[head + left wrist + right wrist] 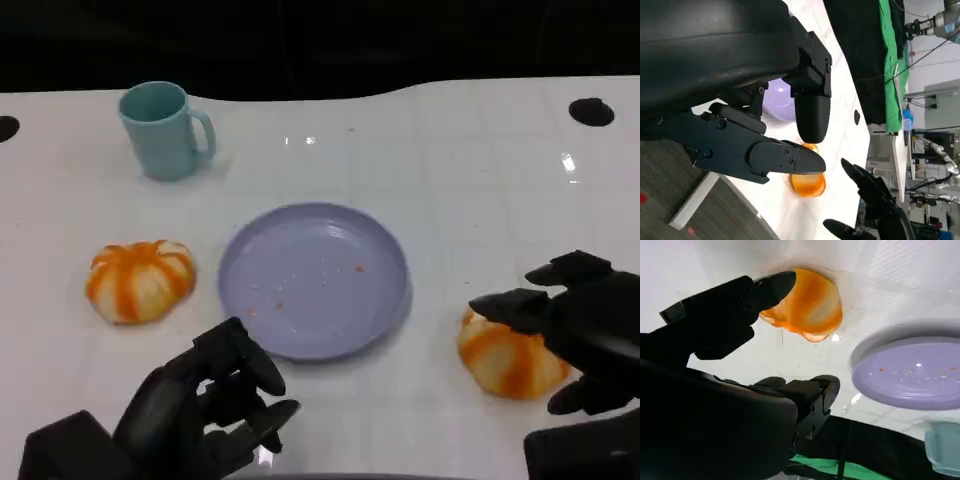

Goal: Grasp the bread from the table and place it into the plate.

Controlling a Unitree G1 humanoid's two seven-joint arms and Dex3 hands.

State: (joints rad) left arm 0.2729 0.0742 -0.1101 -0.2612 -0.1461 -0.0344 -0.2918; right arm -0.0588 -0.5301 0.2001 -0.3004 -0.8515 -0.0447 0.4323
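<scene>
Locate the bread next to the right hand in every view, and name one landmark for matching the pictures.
Head view: the bread lies at lower right on the white table, partly behind the right hand.
Left wrist view: it shows at lower centre, past the left hand's fingers.
Right wrist view: it sits at upper centre, just off a fingertip.
Shared landmark: the purple plate.
</scene>
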